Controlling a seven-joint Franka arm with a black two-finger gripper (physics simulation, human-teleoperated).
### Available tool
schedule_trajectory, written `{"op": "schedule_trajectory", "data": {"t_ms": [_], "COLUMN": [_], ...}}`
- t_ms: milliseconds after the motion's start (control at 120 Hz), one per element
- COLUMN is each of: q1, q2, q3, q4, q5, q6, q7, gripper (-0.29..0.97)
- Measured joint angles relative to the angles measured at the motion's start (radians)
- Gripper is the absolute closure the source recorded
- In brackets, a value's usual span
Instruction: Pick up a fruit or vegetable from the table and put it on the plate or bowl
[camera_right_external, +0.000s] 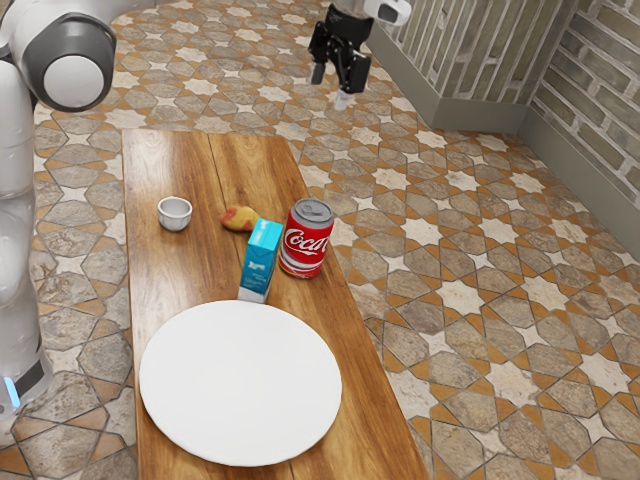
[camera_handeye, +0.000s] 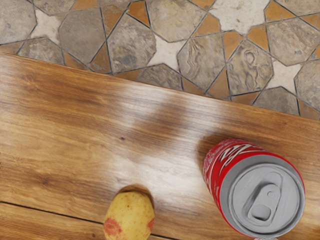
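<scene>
**Above the far end of the tabletop, my hand hangs empty**

Over the patterned tile floor (camera_right_external: 470, 250) just past the long wooden tabletop (camera_right_external: 200, 170), my black two-finger hand (camera_right_external: 332, 86) hovers high, its fingers spread apart with nothing between them.

The yellow fruit with red blotches (camera_right_external: 238, 217) lies on the bare wood near the middle of the tabletop, well below my hand and touching nothing. In the wrist view the same fruit (camera_handeye: 129, 217) sits near the red Coca-Cola can with a silver top (camera_handeye: 255, 190), with a strip of wood between them.

In the exterior view the can (camera_right_external: 306, 238) stands upright toward the view's right of the fruit, and a teal and white carton (camera_right_external: 261, 260) stands just beside the can. A small white cup (camera_right_external: 175, 212) sits apart from the fruit toward the view's left. The large round white plate (camera_right_external: 240, 382) lies at the near end of the tabletop, with nothing on it.
</scene>
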Motion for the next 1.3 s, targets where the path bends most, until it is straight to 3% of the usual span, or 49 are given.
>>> {"op": "schedule_trajectory", "data": {"t_ms": [250, 417, 750, 817, 925, 1025, 1158, 1300], "q1": [-0.004, -0.022, 0.044, 0.054, 0.057, 0.059, 0.062, 0.063], "q2": [-0.002, -0.11, -0.054, -0.099, -0.353, -0.511, -0.637, -0.653], "q3": [0.001, 0.0, 0.007, -0.003, -0.057, -0.081, -0.09, -0.099], "q4": [0.006, 0.123, 0.12, -0.007, -0.401, -0.633, -0.833, -0.943], "q5": [-0.004, -0.023, -0.027, -0.024, 0.016, 0.049, 0.081, 0.112], "q6": [0.023, 0.01, 0.003, 0.036, 0.149, 0.231, 0.31, 0.384], "q7": [0.002, 0.003, 0.003, 0.002, 0.001, 0.0, 0.001, 0.002], "gripper": [0.0, 0.0, 0.0, 0.0, 0.0, 0.0, 0.0, 0.0]}}
